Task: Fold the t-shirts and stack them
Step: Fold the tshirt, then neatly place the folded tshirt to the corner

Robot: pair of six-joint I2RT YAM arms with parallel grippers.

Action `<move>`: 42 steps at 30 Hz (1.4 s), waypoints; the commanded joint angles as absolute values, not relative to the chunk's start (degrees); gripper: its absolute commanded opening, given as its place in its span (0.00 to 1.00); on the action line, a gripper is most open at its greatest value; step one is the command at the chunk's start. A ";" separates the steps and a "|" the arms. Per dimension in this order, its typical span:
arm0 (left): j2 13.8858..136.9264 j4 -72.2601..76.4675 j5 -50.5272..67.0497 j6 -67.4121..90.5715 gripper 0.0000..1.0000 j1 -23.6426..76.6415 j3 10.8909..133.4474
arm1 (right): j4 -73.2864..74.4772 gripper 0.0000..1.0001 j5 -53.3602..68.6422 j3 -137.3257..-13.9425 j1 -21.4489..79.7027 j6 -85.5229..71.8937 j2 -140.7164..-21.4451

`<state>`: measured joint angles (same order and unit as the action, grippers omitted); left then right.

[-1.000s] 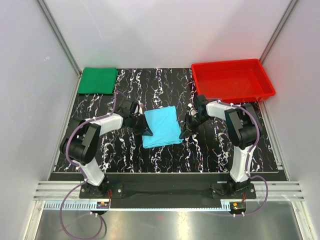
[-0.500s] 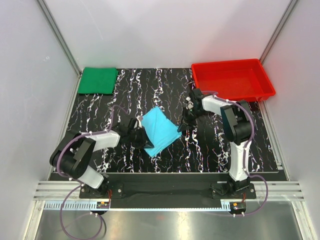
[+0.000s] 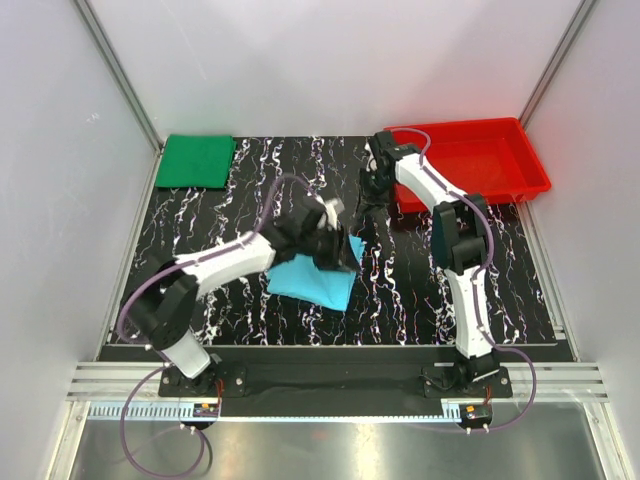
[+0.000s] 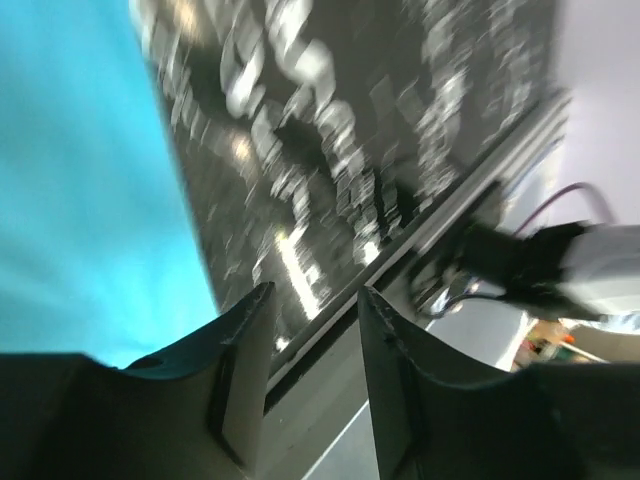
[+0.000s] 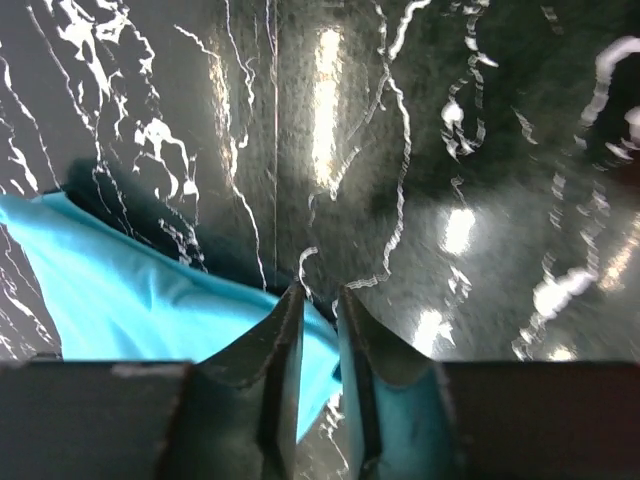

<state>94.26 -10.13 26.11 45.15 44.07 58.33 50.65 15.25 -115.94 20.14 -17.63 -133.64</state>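
We find the light cyan-blue t-shirt [image 3: 305, 280] folded on the near-middle desk [image 3: 400, 300], with both tools empty.
Nearest us, the left tool [image 3: 338, 255] sits over that shirt's right edge, fingers parted around nothing. Just beyond, the right tool [image 3: 370, 212] hangs above bare desk, fingers a narrow slit apart, gripping nothing. In the far left corner we see the dark green t-shirt [image 3: 196, 160], folded, and at far right the red tray [image 3: 470, 187].

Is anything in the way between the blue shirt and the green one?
Nothing lies on the black marbled table between the light blue cloth shirt and the folded dark green shirt; only the left arm crosses.
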 commanded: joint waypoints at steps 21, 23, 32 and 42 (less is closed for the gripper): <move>86.57 -32.69 23.11 21.02 0.53 14.34 59.50 | 27.52 0.51 29.63 -72.95 20.83 -27.95 -110.38; 87.45 -33.22 23.38 19.43 0.54 13.45 60.46 | 27.07 0.50 27.96 -74.26 20.74 -28.12 -113.01; 92.71 -30.14 25.75 19.07 0.63 9.84 63.45 | 29.35 0.50 25.93 -87.78 20.74 -26.54 -123.92; 89.13 -33.56 14.35 23.90 0.61 6.95 65.22 | 51.66 0.68 10.32 -115.39 21.35 -17.34 -130.00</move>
